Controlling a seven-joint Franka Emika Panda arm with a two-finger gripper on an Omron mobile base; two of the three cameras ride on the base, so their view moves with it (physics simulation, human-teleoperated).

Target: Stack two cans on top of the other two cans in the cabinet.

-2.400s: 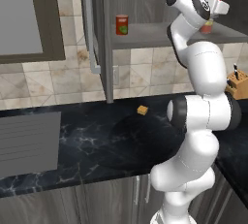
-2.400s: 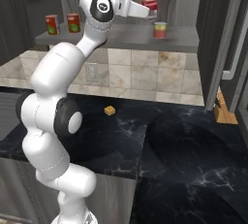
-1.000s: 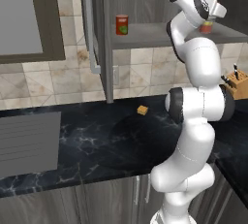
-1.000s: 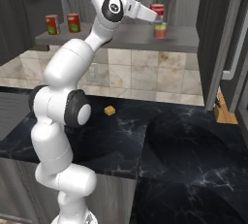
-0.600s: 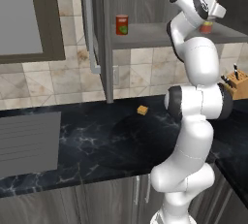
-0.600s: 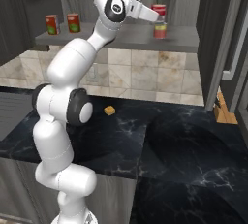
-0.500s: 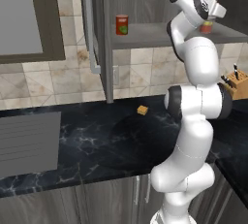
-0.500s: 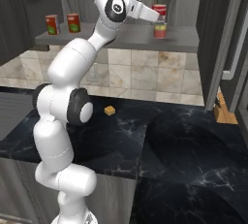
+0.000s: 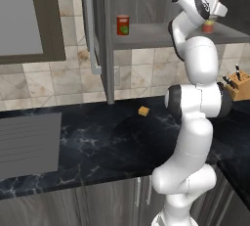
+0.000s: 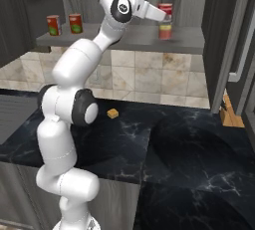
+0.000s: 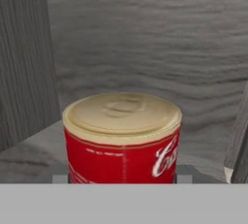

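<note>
Gripping red can in my end effector; lower it squarely onto red-yellow can at six o'clock, release gently.

The gripper reaches into the cabinet, above the shelf board. Between its jaws sits a can, resting on top of another can that stands on the shelf directly below the jaws. Behind the jaws rises the cabinet's back wall. Two more cans stand side by side at the shelf's far end, well apart from the jaws. Far below the jaws, a small block lies on the counter.
</note>
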